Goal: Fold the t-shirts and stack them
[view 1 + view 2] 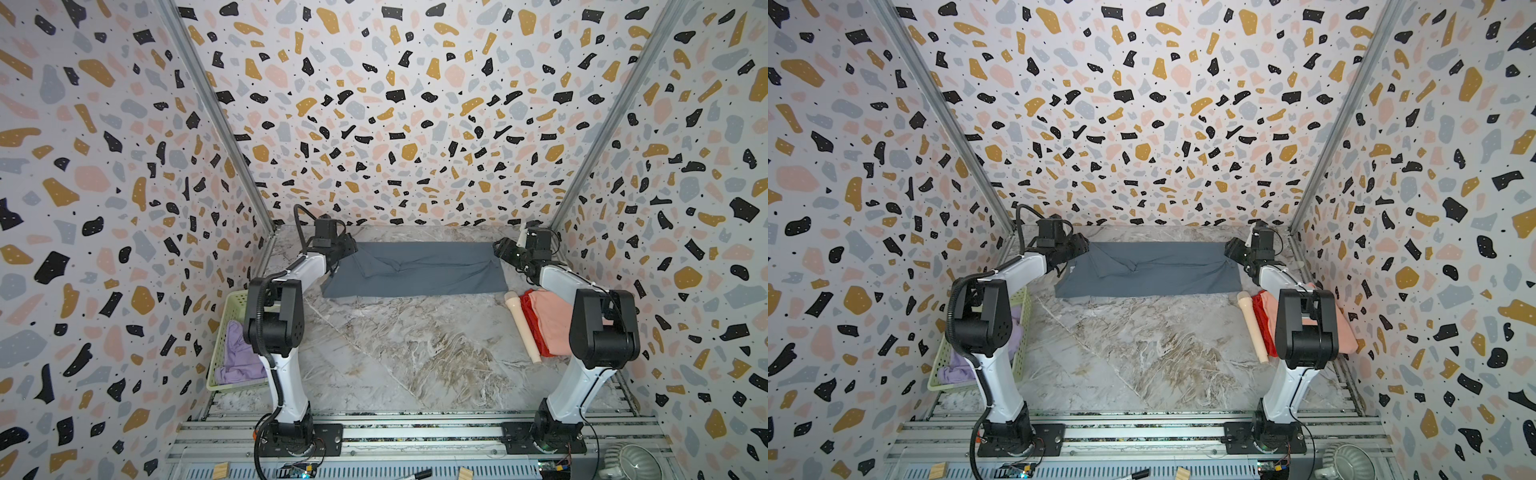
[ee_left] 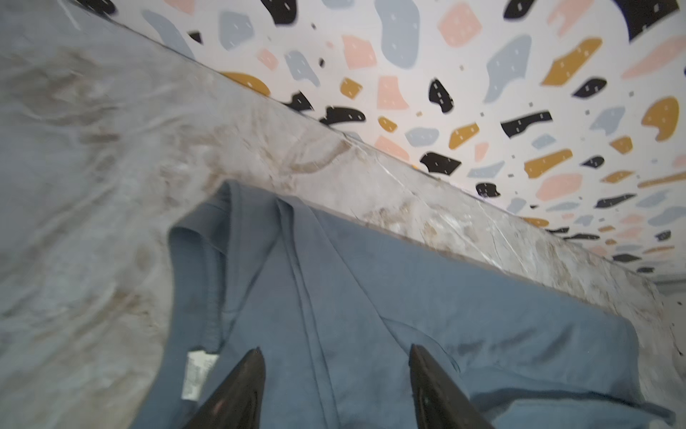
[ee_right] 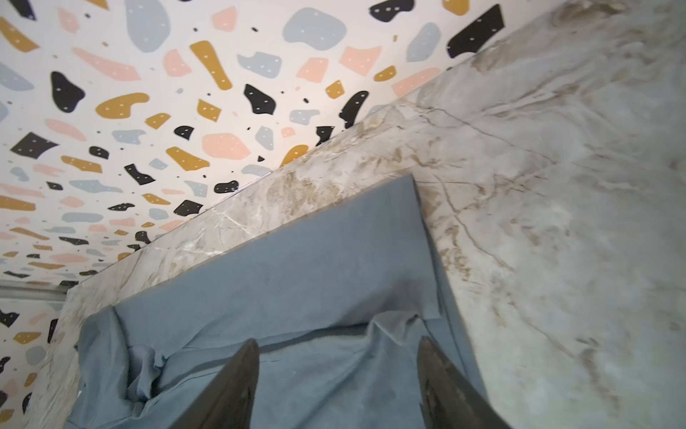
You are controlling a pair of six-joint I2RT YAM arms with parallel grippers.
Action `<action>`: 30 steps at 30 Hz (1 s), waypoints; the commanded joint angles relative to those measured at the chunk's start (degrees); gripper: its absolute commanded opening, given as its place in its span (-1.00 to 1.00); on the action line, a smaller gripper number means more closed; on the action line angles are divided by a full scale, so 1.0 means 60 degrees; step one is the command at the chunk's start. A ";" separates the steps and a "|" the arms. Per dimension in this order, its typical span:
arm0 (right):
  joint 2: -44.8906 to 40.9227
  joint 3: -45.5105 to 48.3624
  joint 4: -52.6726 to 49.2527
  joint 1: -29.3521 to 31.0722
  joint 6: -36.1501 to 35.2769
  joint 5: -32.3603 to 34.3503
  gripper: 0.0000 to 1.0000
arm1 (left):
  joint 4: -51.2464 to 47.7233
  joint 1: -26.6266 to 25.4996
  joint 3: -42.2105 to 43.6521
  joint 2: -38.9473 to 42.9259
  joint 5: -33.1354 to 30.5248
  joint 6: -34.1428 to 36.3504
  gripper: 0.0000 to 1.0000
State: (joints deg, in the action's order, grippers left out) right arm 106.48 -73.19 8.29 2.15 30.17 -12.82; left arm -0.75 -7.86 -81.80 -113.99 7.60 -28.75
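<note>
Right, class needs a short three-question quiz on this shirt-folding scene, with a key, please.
1. True or false: the left tool and the right tool are both clamped shut on the blue-grey t-shirt.
2. Where is the lilac t-shirt? A) in the left tool B) in the green basket C) on top of the blue-grey t-shirt
3. Fill in: the salmon pink t-shirt lies on top of the ___ t-shirt.
Key: 1 false, both tools' jaws stand open over it; 2 B; 3 the red t-shirt.
</note>
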 commanded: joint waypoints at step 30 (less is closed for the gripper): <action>0.0756 0.3465 -0.0666 0.2827 0.0898 -0.1253 0.18 | -0.0590 -0.0337 -0.2410 -0.3548 0.0309 -0.0296 0.24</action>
State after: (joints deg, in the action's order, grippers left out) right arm 112.66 -62.02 11.38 13.47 31.66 -15.33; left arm 1.87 -10.04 -91.83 -130.98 8.03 -33.54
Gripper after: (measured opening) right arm 0.589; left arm 0.620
